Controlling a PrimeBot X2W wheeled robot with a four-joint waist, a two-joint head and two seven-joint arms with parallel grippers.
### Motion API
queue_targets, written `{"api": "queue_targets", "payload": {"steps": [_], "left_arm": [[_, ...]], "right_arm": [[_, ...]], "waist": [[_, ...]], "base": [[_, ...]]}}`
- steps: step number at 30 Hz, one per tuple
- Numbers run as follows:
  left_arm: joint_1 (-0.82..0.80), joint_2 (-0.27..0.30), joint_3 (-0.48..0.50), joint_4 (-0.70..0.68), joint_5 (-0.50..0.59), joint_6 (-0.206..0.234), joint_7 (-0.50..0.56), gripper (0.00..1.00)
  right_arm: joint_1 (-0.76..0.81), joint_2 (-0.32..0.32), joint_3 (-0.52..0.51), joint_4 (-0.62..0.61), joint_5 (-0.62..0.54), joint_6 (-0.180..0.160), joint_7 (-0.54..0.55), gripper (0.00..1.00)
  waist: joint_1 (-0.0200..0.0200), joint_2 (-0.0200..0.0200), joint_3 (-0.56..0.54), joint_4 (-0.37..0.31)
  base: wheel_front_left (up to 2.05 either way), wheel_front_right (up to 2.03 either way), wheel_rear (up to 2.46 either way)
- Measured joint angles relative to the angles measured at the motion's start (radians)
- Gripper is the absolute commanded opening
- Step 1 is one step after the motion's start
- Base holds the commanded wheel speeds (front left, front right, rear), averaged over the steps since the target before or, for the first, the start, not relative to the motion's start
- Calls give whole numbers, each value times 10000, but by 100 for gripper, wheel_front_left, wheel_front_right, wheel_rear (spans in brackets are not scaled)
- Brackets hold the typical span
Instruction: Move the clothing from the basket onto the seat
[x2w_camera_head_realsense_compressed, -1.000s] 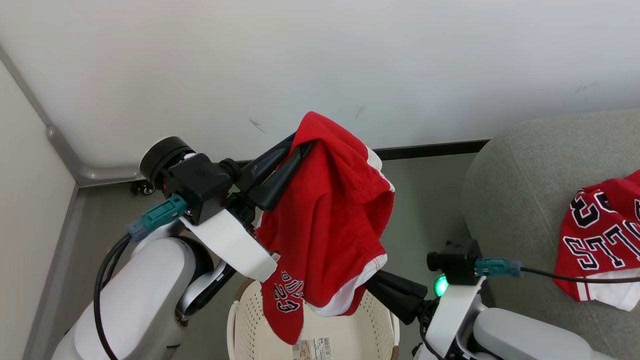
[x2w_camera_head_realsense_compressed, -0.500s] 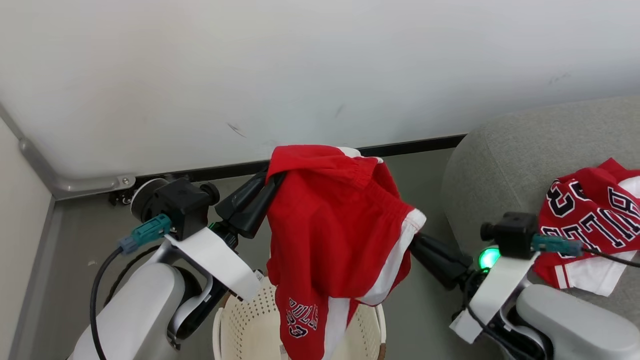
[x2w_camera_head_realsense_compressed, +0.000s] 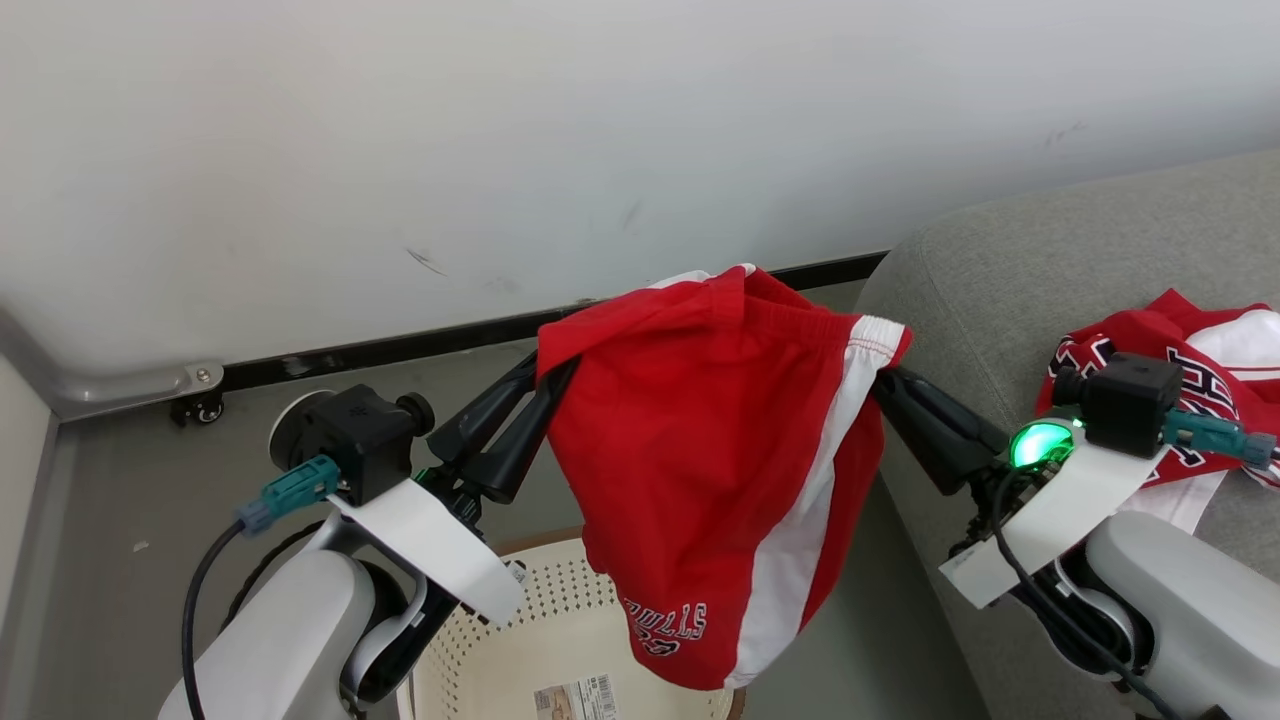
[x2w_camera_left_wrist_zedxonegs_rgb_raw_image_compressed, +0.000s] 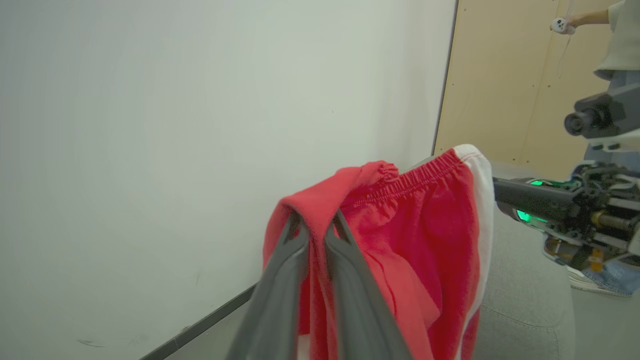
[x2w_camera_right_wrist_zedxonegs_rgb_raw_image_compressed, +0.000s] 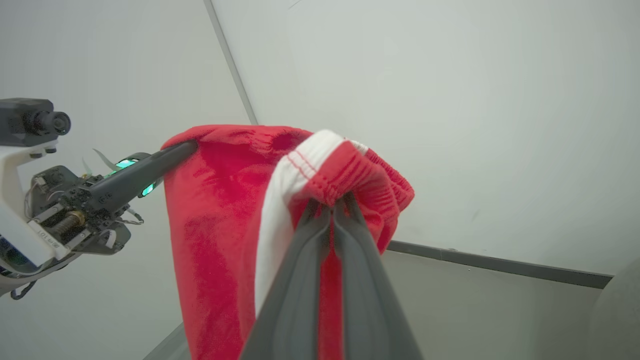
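Two arms hold the red shorts (x2w_camera_head_realsense_compressed: 700, 450) up in the air. The left fingers (x2w_camera_head_realsense_compressed: 492, 422) pinch one top corner and the right fingers (x2w_camera_head_realsense_compressed: 930, 420) pinch the other. The shorts hang over the white basket (x2w_camera_head_realsense_compressed: 545, 625). The jersey (x2w_camera_head_realsense_compressed: 1170, 318) lies on the grey seat (x2w_camera_head_realsense_compressed: 985, 275).

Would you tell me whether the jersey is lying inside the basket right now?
No, the jersey lies on the grey seat, well apart from the basket.
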Motion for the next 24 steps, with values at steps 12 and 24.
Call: {"api": "queue_targets", "payload": {"steps": [12,24], "left_arm": [[1,150,-46,-19,-165,-13,-100,100],[3,272,-405,-253,-165,-15,-263,100]], "right_arm": [[280,-4,-1381,-107,-523,0,0,0],[883,-86,-2314,-357,-986,0,-2,0]], "waist": [[0,0,135,-158],[0,0,176,-335]], "base": [[0,0,0],[0,0,0]]}}
